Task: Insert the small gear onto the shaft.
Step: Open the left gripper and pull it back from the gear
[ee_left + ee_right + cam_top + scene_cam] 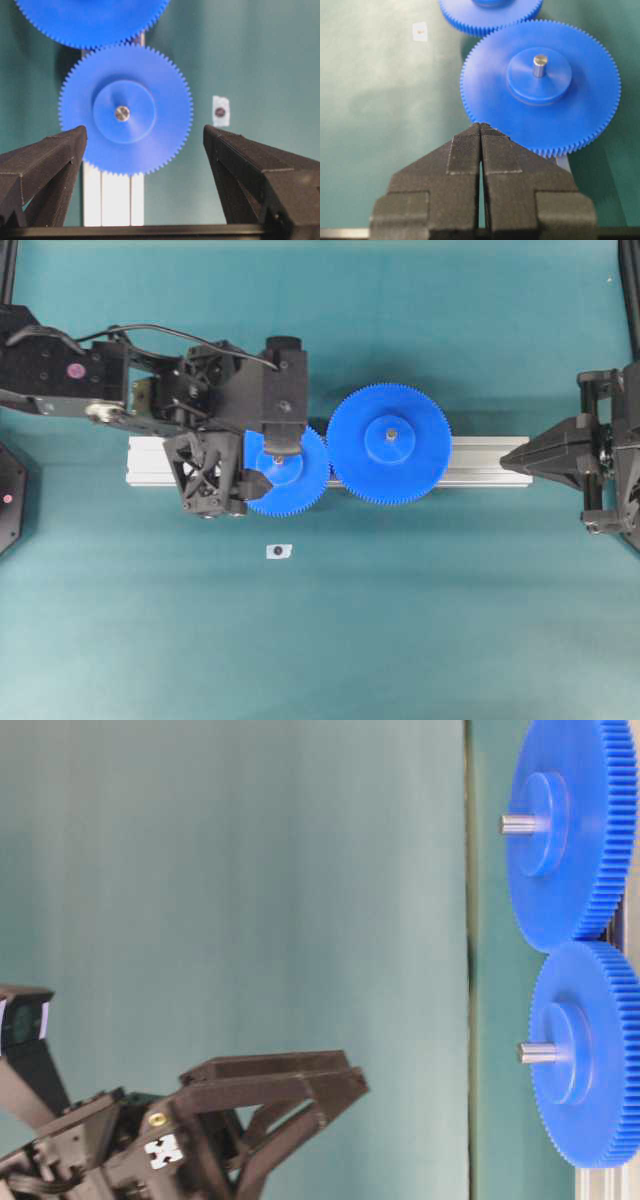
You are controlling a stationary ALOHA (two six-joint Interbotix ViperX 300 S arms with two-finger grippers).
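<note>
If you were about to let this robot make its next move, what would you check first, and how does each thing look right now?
1. Small blue plastic toothed gear seated on its silvery metal shaft: ok, shaft tip shows through the hub.
2. Its teeth meeting the larger blue gear: ok, rims touch in the table-level view.
3. Left gripper let go: ok, open, fingers apart from the gear.
4. Right gripper out of the way: ok, shut, at the end of the grey aluminium rail.
5. Gear pushed fully down: cannot tell.
</note>
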